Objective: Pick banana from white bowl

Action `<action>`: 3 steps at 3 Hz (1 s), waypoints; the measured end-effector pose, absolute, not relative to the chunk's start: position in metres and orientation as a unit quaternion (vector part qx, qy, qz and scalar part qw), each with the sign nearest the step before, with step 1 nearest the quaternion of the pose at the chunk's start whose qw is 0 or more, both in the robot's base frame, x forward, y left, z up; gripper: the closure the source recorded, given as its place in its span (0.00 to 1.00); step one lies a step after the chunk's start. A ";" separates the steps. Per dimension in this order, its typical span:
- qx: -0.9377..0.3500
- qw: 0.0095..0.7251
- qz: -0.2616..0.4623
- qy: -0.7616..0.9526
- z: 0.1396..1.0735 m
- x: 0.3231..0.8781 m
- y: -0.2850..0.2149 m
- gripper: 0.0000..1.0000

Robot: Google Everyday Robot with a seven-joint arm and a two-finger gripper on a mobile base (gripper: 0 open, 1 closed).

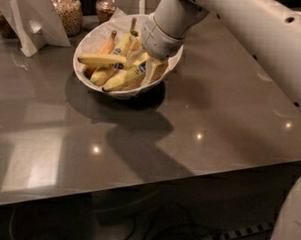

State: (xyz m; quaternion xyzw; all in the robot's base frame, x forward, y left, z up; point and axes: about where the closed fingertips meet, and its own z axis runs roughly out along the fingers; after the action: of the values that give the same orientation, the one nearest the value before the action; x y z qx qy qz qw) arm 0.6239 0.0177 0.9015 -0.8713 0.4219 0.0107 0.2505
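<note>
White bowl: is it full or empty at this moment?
Full: several yellow bananas lie in the white bowl; the end effector is down among them.

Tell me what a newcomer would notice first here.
A big white arm reaches in from the upper right, its pincer down inside the white bowl at the back of the grey table. The bowl is heaped with yellow bananas, the brightest things in view. Behind it to the left stand three jars.
</note>
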 end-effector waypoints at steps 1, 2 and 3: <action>-0.873 0.251 0.006 0.418 0.897 0.633 0.023 0.47; -0.875 0.251 0.000 0.415 0.897 0.634 0.026 0.66; -0.879 0.248 -0.010 0.408 0.908 0.629 0.029 0.89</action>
State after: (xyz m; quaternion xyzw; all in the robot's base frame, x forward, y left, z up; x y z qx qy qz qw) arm 0.6293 0.0294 0.9083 -0.8788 0.4076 -0.0101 0.2481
